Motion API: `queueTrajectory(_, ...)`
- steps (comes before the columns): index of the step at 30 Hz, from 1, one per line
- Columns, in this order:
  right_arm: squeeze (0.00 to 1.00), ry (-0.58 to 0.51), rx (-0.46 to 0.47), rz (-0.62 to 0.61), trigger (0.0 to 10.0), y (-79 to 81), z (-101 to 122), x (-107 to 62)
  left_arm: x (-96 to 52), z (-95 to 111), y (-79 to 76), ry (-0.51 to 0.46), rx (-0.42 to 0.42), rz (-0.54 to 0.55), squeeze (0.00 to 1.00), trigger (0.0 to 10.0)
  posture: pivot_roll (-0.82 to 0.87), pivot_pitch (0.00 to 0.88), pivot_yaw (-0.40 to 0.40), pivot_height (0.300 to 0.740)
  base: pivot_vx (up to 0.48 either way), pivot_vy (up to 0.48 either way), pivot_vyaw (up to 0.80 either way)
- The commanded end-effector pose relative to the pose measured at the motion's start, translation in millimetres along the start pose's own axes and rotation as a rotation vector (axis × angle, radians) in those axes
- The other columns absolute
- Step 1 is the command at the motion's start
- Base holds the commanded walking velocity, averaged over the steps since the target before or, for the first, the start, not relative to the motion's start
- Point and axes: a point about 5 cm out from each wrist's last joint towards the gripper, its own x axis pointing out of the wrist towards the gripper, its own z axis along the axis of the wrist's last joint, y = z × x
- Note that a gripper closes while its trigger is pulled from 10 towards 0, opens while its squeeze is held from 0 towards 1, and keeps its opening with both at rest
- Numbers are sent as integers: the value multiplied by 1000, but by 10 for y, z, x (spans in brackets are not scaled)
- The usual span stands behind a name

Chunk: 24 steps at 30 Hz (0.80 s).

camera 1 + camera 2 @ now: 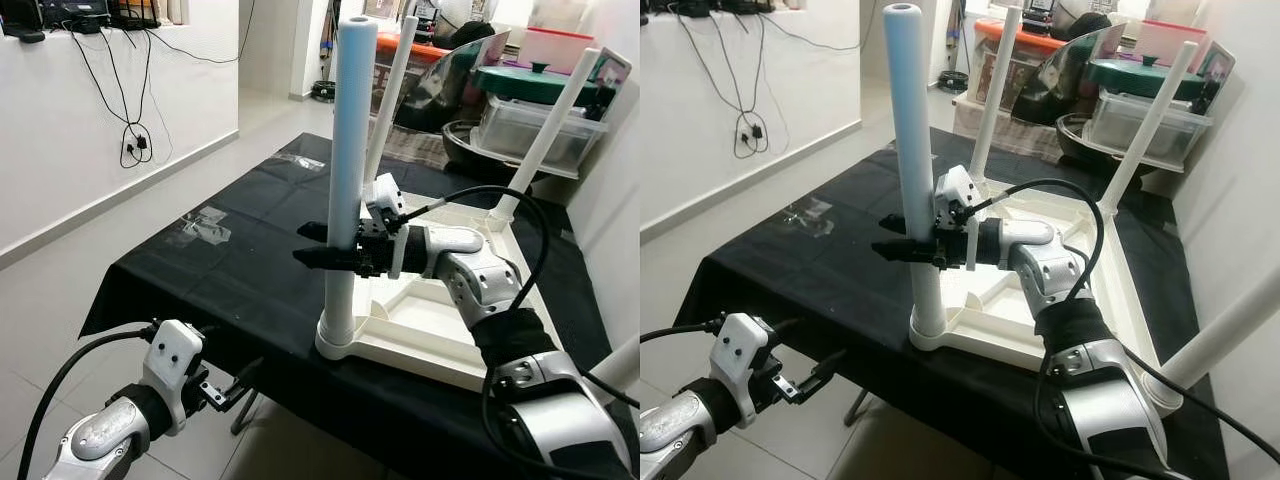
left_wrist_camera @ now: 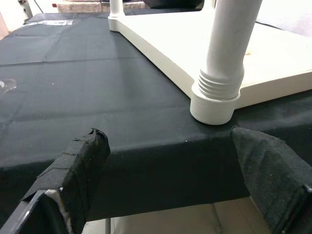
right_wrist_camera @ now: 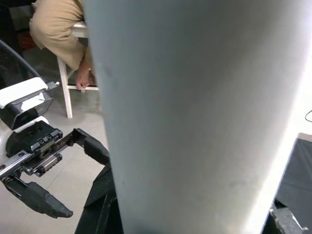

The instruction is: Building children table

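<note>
A white children's table (image 1: 425, 322) lies upside down on a black-clothed table (image 1: 230, 260). A tall pale leg (image 1: 352, 130) stands upright in its near-left corner socket (image 2: 214, 100). My right gripper (image 1: 325, 248) is shut on this leg about a third of the way up, with the black fingers reaching past it. In the right wrist view the leg (image 3: 195, 117) is very close. My left gripper (image 1: 235, 388) hangs open just off the cloth's front edge, apart from everything; its two fingers (image 2: 78, 165) frame the socket from a distance.
Two more white legs (image 1: 395, 90) (image 1: 550, 130) stand at the far corners, and another (image 1: 620, 365) at the near right. Storage boxes and a pot (image 1: 530, 95) crowd the back right. A person's leg on a chair (image 3: 58, 24) is beyond my left arm.
</note>
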Motion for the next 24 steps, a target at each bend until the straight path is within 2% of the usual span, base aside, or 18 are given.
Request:
queueTrajectory(1, 0, 58, 191, -46, 0, 39, -404, -10, 0, -47, -22, 14, -14, 5, 0, 10000, 122, 0, -154, 740, 0, 0, 0)
queueTrajectory(15, 0, 34, 247, -170, 0, 65, -576, -104, 2, -67, -16, 18, -23, 13, 0, 10000, 112, 0, -149, 740, 0, 0, 0)
queueTrajectory(17, 0, 6, 268, -253, 0, 78, -617, -108, -2, -72, -16, 19, -26, 17, 0, 10000, 109, 0, -147, 740, 0, 0, 0)
queueTrajectory(18, 0, 6, 268, -253, 0, 78, -617, -108, -2, -72, -16, 19, -26, 17, 0, 10000, 109, 0, -147, 740, 0, 0, 0)
queueTrajectory(20, 0, -11, 322, -394, 0, 78, -719, -133, -3, -81, -19, 22, -31, 18, 0, 10000, 106, 0, -145, 740, 0, 0, 0)
queueTrajectory(21, 0, -11, 322, -394, 0, 78, -719, -133, -3, -81, -19, 22, -31, 18, 0, 10000, 106, 0, -145, 740, 0, 0, 0)
queueTrajectory(24, 0, -12, 366, -494, 0, 86, -811, -155, -2, -86, -20, 23, -33, 17, 0, 10000, 104, 0, -141, 740, 0, 0, 0)
